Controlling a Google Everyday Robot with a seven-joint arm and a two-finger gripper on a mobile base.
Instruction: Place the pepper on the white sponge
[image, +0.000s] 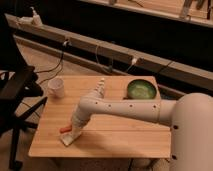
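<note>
The pepper (65, 129) sits low over the front-left of the table (125, 137), its orange-red length poking out leftward from the gripper (75, 130) and just above the sponge (70, 139) — whether it touches the sponge I cannot tell, nor whether the gripper is closed on it or free of it. It looks light, smooth-skinned and a little yielding, so I judge a gentle hold across its middle would suit best — the tapered ends could slip out. Well apart stand the cup (56, 88) at far-left and the bowl (141, 90) at far-right.
</note>
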